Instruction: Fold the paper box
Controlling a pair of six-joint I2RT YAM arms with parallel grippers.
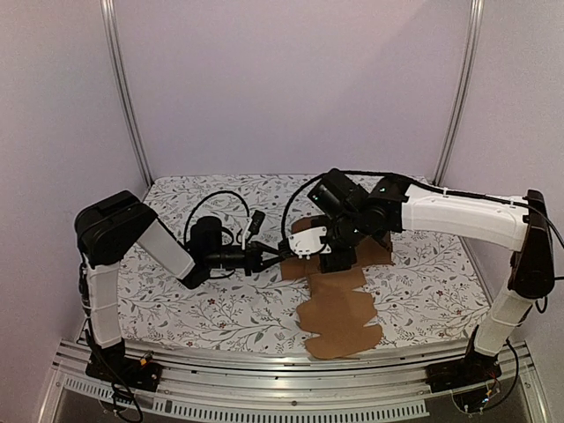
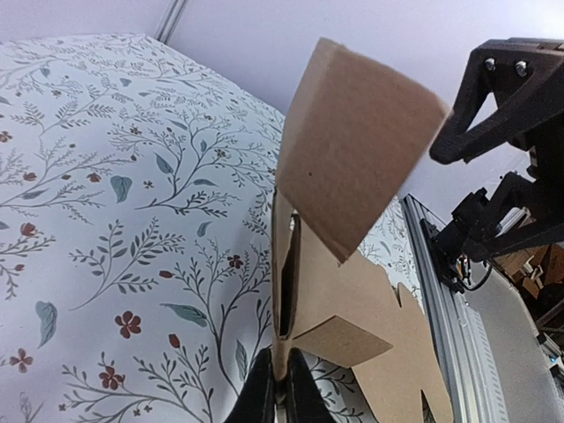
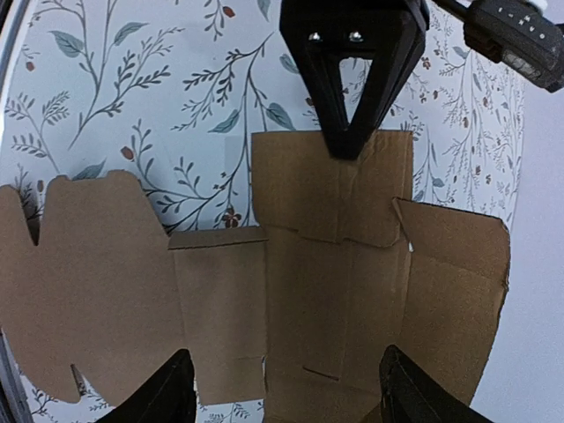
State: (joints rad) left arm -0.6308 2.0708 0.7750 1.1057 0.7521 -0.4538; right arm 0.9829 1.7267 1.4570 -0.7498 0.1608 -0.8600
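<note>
Found the left gripper point(image 2: 280, 392) clamped on the paper box point(image 2: 357, 145), both fingers point(image 2: 258, 397) pressed together on a thin upright edge of the cardboard, no gap visible between them. Saw, from that wrist, one creased panel standing up off the cloth and tilted above the pinch. Saw also a smaller flap folded out low to the right and more of the sheet lying flat beyond.

Found the right gripper point(image 3: 286, 392) spread wide, jaws well apart, poised over the middle panels and holding nothing. Could not tell whether either fingertip touched the cardboard. Noted from the right wrist the left gripper's dark tip meeting the far edge of the centre panel, and a side panel at the right raised at an angle.

Placed the box, from the top view, right of the table's centre on the floral cloth point(image 1: 220, 300). Saw one end under the two grippers and the long part with rounded tab flaps running to the table's near edge, close to the aluminium rail point(image 1: 264, 374). Saw both arms reaching in from opposite sides and meeting over the box's far end. Noted pale walls point(image 1: 291, 88) behind.
</note>
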